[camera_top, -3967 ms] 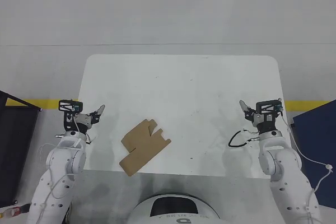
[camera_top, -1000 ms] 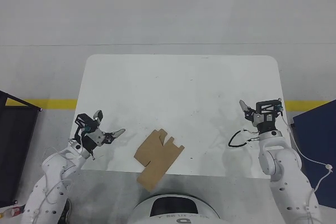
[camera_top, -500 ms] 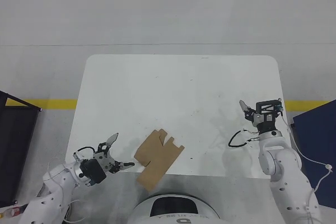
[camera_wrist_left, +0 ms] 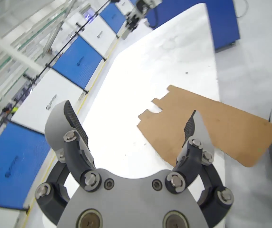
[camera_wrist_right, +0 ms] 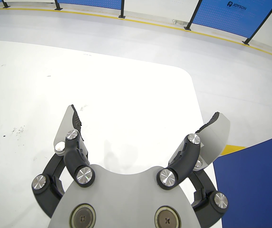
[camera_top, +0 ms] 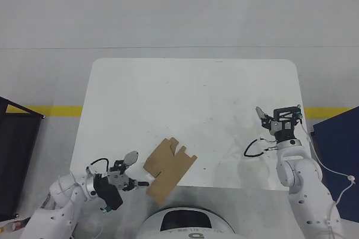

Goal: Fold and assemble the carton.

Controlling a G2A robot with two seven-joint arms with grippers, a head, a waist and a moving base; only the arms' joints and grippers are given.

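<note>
The carton point(camera_top: 169, 168) is a flat brown cardboard blank lying at the table's near edge, one corner hanging past the rim; it also lies unfolded ahead of the fingers in the left wrist view point(camera_wrist_left: 207, 129). My left gripper point(camera_top: 134, 172) is open at the near-left edge, just left of the carton and level with it, nothing between its fingers point(camera_wrist_left: 73, 117). My right gripper point(camera_top: 269, 117) is open over the right side of the table, far from the carton, and holds nothing point(camera_wrist_right: 145, 117).
The white table point(camera_top: 191, 101) has bare surface behind and right of the carton. A dark blue panel point(camera_top: 341, 149) stands off the right edge and a black frame point(camera_top: 3, 149) off the left. A black cable point(camera_top: 254, 149) loops beside the right arm.
The carton has slid right and toward the near edge. My left gripper has swung down from the left edge to the near-left corner and turned toward the carton. The right arm has not moved.
</note>
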